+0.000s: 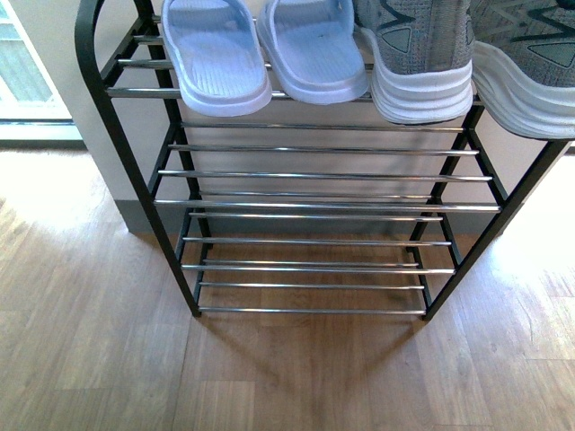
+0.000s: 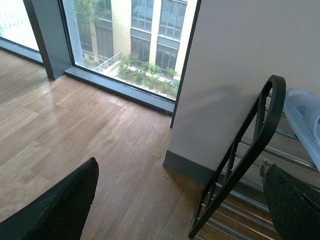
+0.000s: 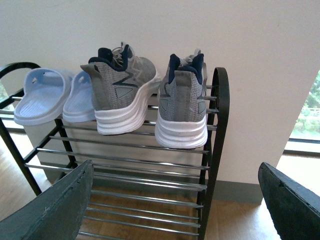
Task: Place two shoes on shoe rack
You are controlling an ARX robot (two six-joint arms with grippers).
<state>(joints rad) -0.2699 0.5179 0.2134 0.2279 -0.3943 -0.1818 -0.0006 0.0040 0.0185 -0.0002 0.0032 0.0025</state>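
Two grey sneakers (image 3: 150, 97) and two pale slides (image 1: 260, 49) sit on the shoe rack's (image 1: 314, 175) top tier; no writing is legible. Both arms' fingers (image 3: 287, 202) (image 2: 55, 205) are spread apart, empty.

1. This looks like the entry corner of a flat or a staged living room, set well above the ground.
2. A black shoe rack (image 1: 126, 171) stands against a plain pale wall (image 3: 210, 35), with slippers (image 1: 216, 63) and grey sneakers (image 3: 125, 95) on its top tier, as in a home hallway.
3. The floor (image 1: 99, 359) is warm wood-look plank, with a grey skirting board (image 2: 185, 167) along the wall.
4. A floor-to-ceiling window (image 2: 135, 45) in a dark frame looks down on another building (image 2: 150, 25) and planted greenery (image 2: 145, 75) below.
5. Daylight falls across the planks.
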